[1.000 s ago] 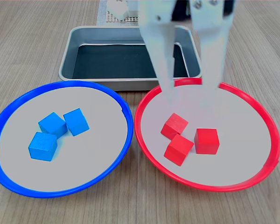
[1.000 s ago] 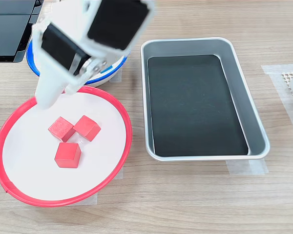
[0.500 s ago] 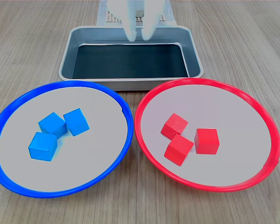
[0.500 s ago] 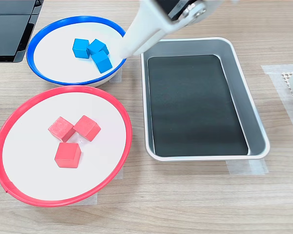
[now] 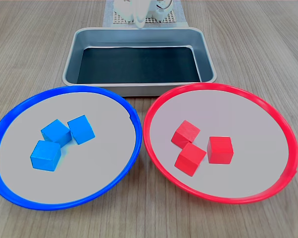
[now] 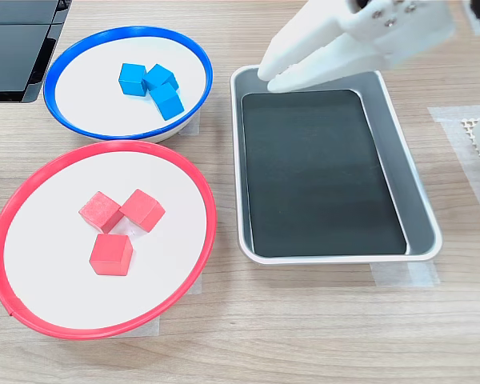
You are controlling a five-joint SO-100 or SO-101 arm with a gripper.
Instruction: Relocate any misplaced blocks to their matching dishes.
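Grey metal tray, rectangular, black bottom, held nothing; it lay beyond both dishes in the first exterior view and at the second exterior view's right, its corners taped to the surface. A white perforated mat lay past the tray's far end. A dark flat object sat at the upper edge of the second exterior view's left; its nature could not be told.

Counter: light wood grain, bare between the items. No more of the room showed.

White hand, seen in the second exterior view above the tray's far corner nearest the blue dish, touching nothing; its two fingers lay nearly together, with only a narrow gap at the tips, and gripped nothing. In the first exterior view only a blurred white tip showed at the top edge.

Blue-rimmed dish, grey inside: three blue blocks clustered together, touching or nearly so, toward the first exterior view's left of centre.

Red-rimmed dish, grey inside, just beside the blue one: three red blocks grouped near the middle, two touching, the third close at the first exterior view's right.

Each block lay in the dish of its own colour.
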